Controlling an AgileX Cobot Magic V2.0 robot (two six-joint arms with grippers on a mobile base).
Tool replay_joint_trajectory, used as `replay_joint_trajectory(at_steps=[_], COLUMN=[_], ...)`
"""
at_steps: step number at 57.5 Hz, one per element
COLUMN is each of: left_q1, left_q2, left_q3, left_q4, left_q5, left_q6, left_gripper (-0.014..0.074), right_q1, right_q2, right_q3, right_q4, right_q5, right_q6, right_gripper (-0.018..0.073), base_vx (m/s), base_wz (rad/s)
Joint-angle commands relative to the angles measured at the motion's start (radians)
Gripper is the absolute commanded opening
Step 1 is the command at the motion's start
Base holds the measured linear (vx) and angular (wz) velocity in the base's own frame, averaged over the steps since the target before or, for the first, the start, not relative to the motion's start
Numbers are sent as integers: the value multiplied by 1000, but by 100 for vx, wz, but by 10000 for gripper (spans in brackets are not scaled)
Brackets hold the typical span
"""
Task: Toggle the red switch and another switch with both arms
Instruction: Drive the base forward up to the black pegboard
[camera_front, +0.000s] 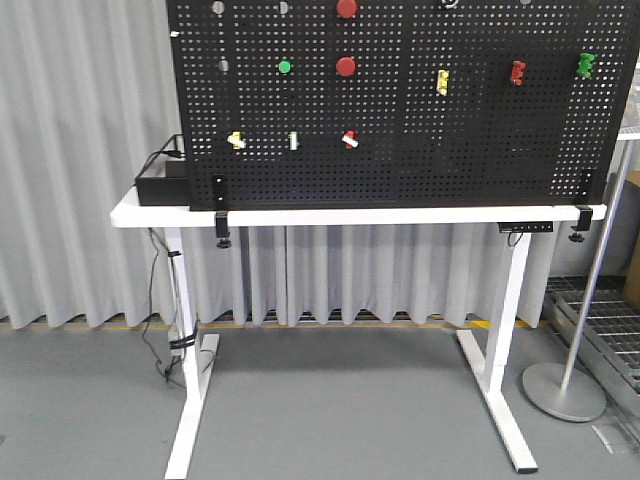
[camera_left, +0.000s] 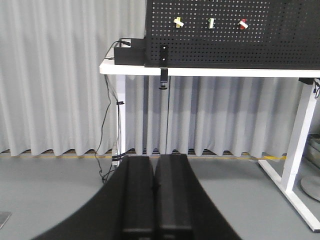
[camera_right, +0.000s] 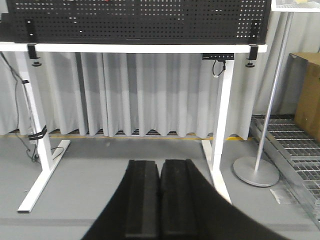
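On the black pegboard, the red switch is a small white lever on a red base in the lower row. The other switch, with a yellowish base, sits left of it, and a green-tinted toggle lies between them. The left wrist view shows the same row high up: yellow switch and red switch. My left gripper is shut, low and far from the board. My right gripper is also shut and empty, facing the table's underside; the switches are out of its view. Neither arm shows in the front view.
The pegboard stands on a white table with white legs. A black box with cables sits at its left end. Round red buttons are higher on the board. A pole stand and a floor grate are at the right.
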Motion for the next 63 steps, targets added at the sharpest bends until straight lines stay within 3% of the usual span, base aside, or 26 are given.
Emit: replay_joint_trajectory(at_steps=[1,63], left_q1=[0,0], left_q2=[-18,-18], left_q3=[20,20], left_q4=[-3,-3], left_q5=[-79,-79], left_q6=[-4,-4], left_gripper=[3,3], right_q1=[-7,-7], right_q2=[-10,-10], right_q3=[5,5], right_q4=[-9,-9], right_q5=[-79,-82], right_q6=[-7,-7], right_gripper=[-6,-6], base_vx=[23,36], base_wz=[-12,0])
